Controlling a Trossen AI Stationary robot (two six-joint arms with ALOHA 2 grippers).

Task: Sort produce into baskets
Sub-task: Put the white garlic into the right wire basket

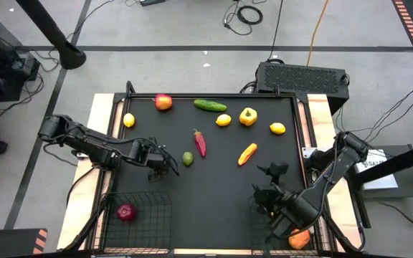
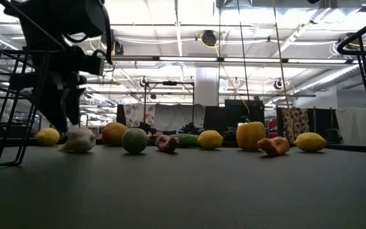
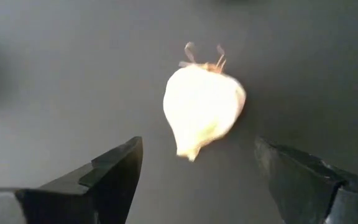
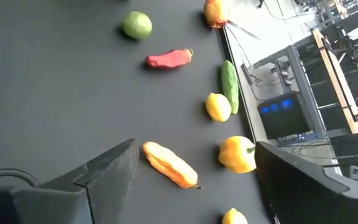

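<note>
Left gripper [image 1: 168, 166]: you are seeing it hanging over the garlic [image 3: 202, 107], fingers [image 3: 107, 174] standing apart on either side of the bulb, nothing clamped.
Garlic: lying on the black table [image 1: 221, 201], just beside the lime [image 1: 188, 158]; in the low view it is sitting between a lemon and the lime, under the left arm.
Right gripper [image 1: 267, 193]: you are looking at it hovering near the right basket [image 1: 320, 233], fingers spread wide, holding nothing.
Left basket [image 1: 149, 215]: you are finding the purple onion [image 1: 126, 211] resting inside it.
Right basket: an orange piece of produce [image 1: 299, 239] is showing in it, partly hidden by the arm; what it is cannot be told.
Far row, left to right: lemon [image 1: 129, 120], red apple [image 1: 163, 102], cucumber [image 1: 210, 105], lemon [image 1: 223, 120], yellow pepper [image 1: 248, 116], lemon [image 1: 277, 128], all lying loose on the table.
Middle of table: red chili [image 1: 200, 142] is lying near the lime; orange pepper [image 1: 247, 153] is lying well apart from both grippers.
</note>
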